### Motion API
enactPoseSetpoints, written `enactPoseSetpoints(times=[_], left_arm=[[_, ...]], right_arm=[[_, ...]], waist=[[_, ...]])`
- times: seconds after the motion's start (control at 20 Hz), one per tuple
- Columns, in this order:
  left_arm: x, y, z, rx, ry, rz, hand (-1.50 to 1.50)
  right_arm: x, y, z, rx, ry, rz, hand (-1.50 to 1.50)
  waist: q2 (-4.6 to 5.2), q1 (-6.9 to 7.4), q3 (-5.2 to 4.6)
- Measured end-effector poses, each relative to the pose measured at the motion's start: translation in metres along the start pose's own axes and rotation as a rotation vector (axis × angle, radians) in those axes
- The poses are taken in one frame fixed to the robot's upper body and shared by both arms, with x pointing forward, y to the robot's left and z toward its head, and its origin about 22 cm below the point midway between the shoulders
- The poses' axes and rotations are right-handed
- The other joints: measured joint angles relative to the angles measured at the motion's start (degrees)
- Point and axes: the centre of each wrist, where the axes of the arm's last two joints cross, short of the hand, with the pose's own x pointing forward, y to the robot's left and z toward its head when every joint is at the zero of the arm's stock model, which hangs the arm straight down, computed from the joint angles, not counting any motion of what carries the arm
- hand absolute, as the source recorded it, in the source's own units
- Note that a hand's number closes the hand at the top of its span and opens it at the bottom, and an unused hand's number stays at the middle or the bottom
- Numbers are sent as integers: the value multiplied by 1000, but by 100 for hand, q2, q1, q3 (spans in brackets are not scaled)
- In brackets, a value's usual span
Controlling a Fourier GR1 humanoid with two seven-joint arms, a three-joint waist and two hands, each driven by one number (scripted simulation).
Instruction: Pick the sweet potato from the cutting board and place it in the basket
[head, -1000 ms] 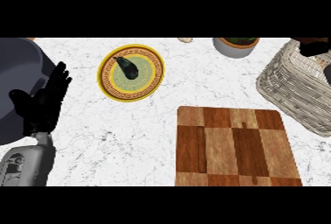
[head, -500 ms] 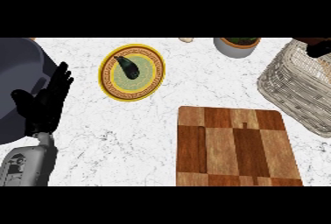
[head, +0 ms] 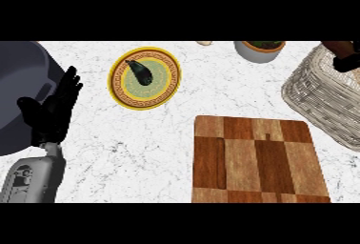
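Observation:
The wooden cutting board [head: 256, 159] lies at the lower right with nothing on it. The woven basket [head: 325, 102] stands at the right edge. Over its far rim, in the top right corner, a brown sweet potato [head: 337, 46] shows, with the black fingers of my right hand [head: 348, 63] curled against it; most of that hand is out of view. My left hand [head: 55, 108] rests open at the left, fingers up.
A yellow patterned plate [head: 163, 83] with a dark vegetable [head: 139, 72] on it sits at the upper middle. A white pot [head: 260, 50] stands at the top, with a small beige item [head: 204, 42] to its left. A dark grey round vessel [head: 17, 86] fills the left edge.
The right hand with the sweet potato has shifted slightly at the top right corner over the basket. The left hand has barely moved.

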Motion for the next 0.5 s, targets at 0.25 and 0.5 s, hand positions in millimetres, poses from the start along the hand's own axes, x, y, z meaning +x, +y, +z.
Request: enactPoseSetpoints(times=[0.25, 0.5], left_arm=[[2, -6, 3, -2, 5, -2, 0], [1, -7, 3, -3, -5, -3, 0]], right_arm=[[-8, 5, 2, 0, 10, 9, 150], [-13, 11, 4, 8, 25, 43, 150]], waist=[[-1, 20, 2], [13, 53, 0]])
